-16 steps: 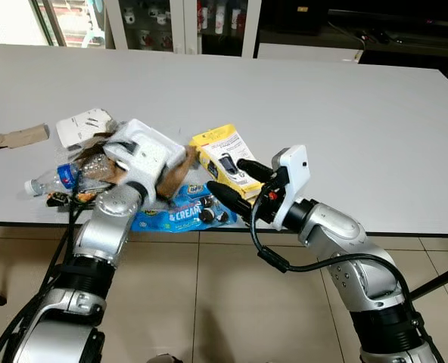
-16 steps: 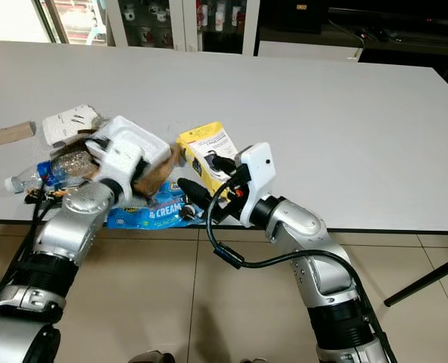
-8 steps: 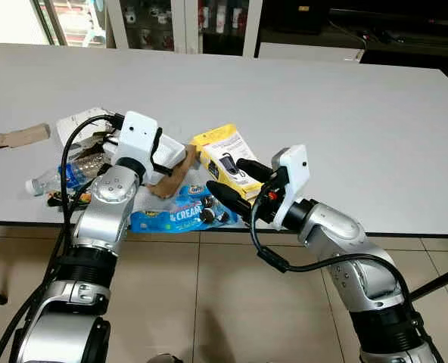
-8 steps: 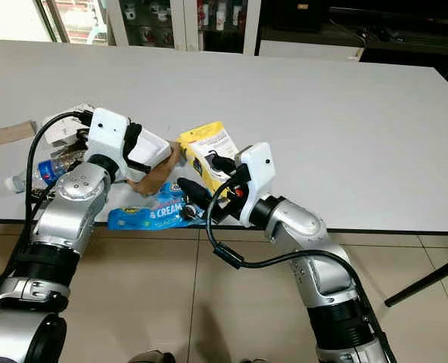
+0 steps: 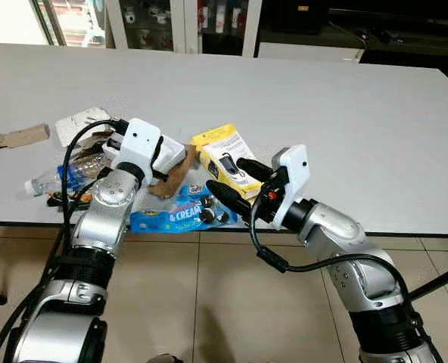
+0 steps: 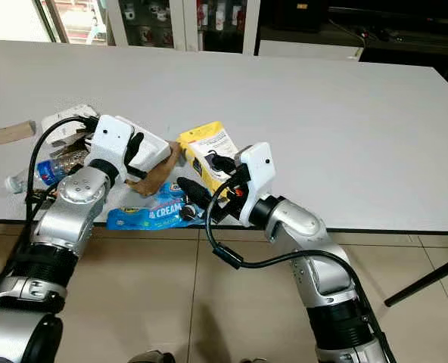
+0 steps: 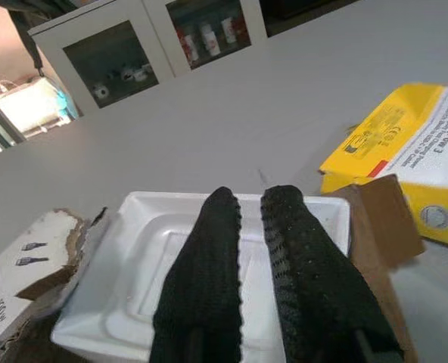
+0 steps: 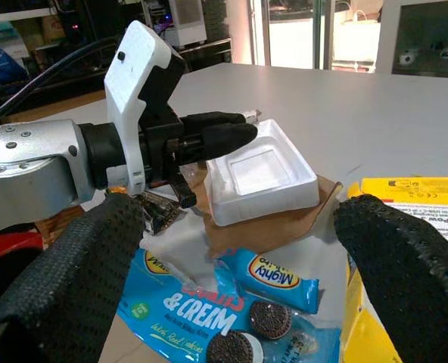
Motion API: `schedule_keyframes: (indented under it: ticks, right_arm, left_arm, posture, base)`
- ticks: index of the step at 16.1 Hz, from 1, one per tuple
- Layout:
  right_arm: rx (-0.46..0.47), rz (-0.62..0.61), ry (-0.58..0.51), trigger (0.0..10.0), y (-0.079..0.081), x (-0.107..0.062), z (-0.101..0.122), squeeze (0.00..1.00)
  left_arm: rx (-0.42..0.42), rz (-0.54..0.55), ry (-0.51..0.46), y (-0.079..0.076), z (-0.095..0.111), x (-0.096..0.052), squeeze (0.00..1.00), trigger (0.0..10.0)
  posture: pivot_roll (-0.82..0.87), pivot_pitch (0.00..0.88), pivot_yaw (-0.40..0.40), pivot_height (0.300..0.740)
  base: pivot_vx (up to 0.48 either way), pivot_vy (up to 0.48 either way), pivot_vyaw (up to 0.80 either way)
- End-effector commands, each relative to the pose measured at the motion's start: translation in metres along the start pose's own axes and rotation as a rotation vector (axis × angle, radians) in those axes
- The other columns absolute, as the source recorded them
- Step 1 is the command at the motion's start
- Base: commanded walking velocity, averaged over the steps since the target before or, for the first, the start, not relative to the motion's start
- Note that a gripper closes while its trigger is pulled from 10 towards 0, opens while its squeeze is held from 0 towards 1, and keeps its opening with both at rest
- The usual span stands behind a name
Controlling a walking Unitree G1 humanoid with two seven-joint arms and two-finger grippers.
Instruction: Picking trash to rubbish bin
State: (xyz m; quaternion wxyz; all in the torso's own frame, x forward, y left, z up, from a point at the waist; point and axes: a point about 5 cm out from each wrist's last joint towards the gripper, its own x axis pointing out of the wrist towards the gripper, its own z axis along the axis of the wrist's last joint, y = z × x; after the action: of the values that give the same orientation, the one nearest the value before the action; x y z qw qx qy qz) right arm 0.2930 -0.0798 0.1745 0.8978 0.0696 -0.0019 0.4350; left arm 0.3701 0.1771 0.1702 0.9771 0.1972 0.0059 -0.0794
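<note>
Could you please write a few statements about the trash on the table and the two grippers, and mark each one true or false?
1. The right gripper is open. True.
2. The left gripper is spread wide apart. False: its fingers lie close together over the white foam tray.
3. A blue cookie wrapper lies at the near edge of the table. True.
4. The yellow package lies on the floor. False: it lies on the table, beside the right gripper.
5. The plastic bottle stands upright. False: it lies on its side, at the left of the trash pile.
</note>
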Motion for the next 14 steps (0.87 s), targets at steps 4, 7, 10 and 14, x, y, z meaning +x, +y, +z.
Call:
schedule_keyframes:
  ticks: [4,7,10,14]
  right_arm:
    - [-0.009,0.003,-0.007,10.0,-0.001,0.000,0.001,0.00]
    - [-0.010,0.003,-0.006,10.0,-0.001,0.000,0.001,0.00]
    - [-0.010,0.005,-0.006,10.0,-0.001,0.000,0.001,0.00]
    - [-0.010,0.006,-0.004,10.0,0.000,0.000,0.001,0.00]
  left_arm:
    - [0.017,-0.020,0.010,-0.001,0.002,0.004,1.00,10.0]
    - [-0.057,-0.091,0.012,-0.005,0.004,0.004,1.00,10.0]
    - [-0.169,-0.140,0.032,-0.003,0.005,0.003,1.00,10.0]
    - [-0.184,-0.167,0.047,0.005,0.011,0.003,1.00,10.0]
  posture:
    - [-0.02,0.067,-0.036,0.740]
    - [-0.02,0.067,-0.037,0.740]
    - [-0.02,0.067,-0.036,0.740]
    - [-0.02,0.065,-0.037,0.740]
  base:
    - [0.000,0.000,0.00]
    - [0.000,0.000,0.00]
    - [0.000,0.000,0.00]
    - [0.000,0.000,0.00]
